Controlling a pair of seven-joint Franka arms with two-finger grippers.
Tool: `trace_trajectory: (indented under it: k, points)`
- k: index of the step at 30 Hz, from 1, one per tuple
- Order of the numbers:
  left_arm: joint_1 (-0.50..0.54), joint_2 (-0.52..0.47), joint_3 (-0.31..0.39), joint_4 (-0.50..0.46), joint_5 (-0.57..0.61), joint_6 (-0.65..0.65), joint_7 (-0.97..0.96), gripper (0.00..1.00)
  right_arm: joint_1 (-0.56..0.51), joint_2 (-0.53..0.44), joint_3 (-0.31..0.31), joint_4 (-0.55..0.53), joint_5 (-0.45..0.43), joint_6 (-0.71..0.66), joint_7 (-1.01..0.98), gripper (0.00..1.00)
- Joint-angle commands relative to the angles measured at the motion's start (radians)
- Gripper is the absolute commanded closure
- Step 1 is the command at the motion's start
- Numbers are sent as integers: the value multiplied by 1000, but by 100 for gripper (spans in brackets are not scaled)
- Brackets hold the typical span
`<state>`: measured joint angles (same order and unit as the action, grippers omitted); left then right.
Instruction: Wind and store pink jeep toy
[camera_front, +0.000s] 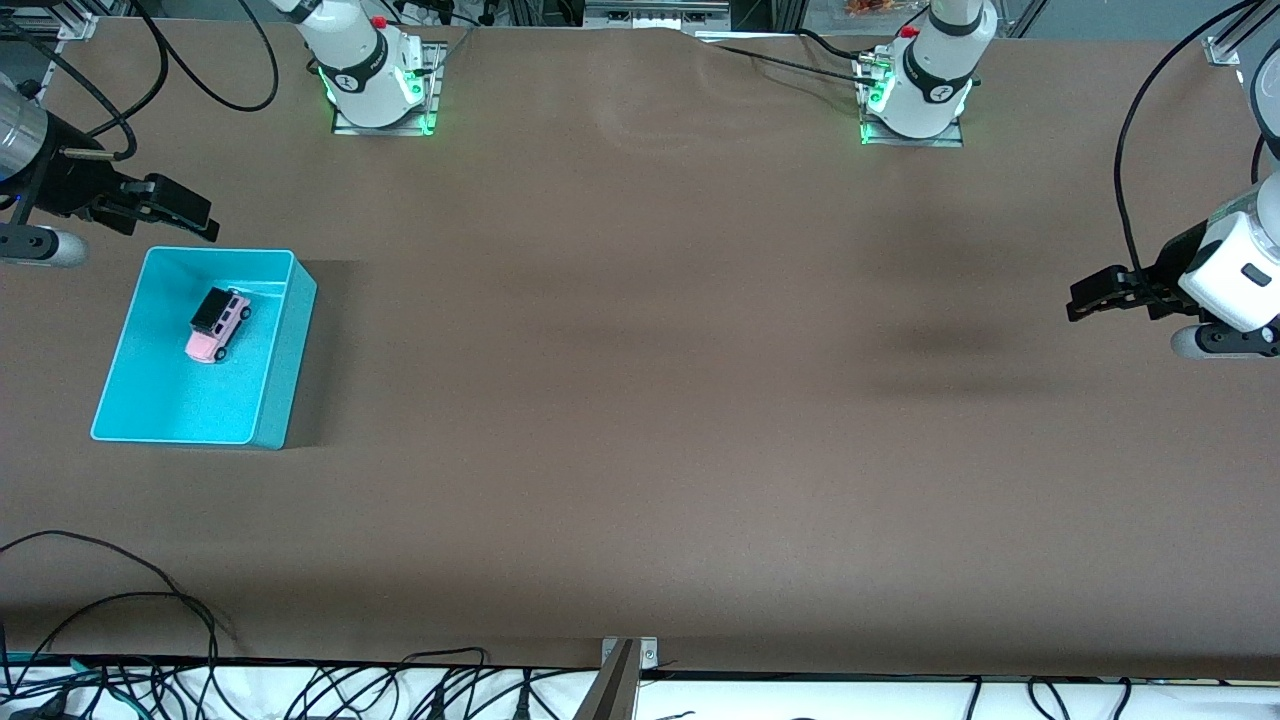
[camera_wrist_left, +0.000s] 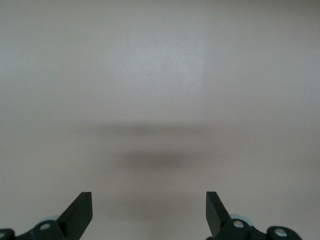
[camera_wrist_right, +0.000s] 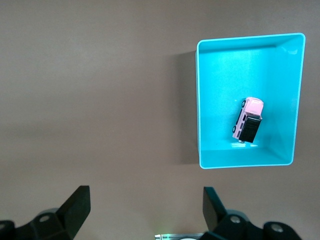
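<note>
The pink jeep toy (camera_front: 218, 324) (camera_wrist_right: 247, 120), light pink with a black roof, lies inside the teal bin (camera_front: 120, 390) (camera_wrist_right: 210, 100) at the right arm's end of the table. My right gripper (camera_front: 185, 215) (camera_wrist_right: 146, 200) hangs open and empty over the bare table beside the bin's rim nearest the robot bases. At the left arm's end of the table my left gripper (camera_front: 1085, 300) (camera_wrist_left: 149, 205) is open too, with only brown table under it and nothing between its fingers.
Brown table cover (camera_front: 640, 400) spans the whole surface. Both arm bases (camera_front: 378, 80) (camera_front: 920, 90) stand along the edge farthest from the front camera. Loose black cables (camera_front: 120, 620) lie along the edge nearest the front camera.
</note>
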<state>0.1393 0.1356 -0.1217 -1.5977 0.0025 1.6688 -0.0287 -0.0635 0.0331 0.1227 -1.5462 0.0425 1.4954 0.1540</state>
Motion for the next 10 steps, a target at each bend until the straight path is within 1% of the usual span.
trace_trajectory:
  k: [1, 10]
  points:
    - [2, -11, -4, -13, 14, 12, 15, 0, 4, 10, 2, 23, -16, -6, 9, 0]
    - [0, -11, -4, -13, 14, 12, 15, 0, 4, 11, 2, 23, -18, -3, 9, 0]
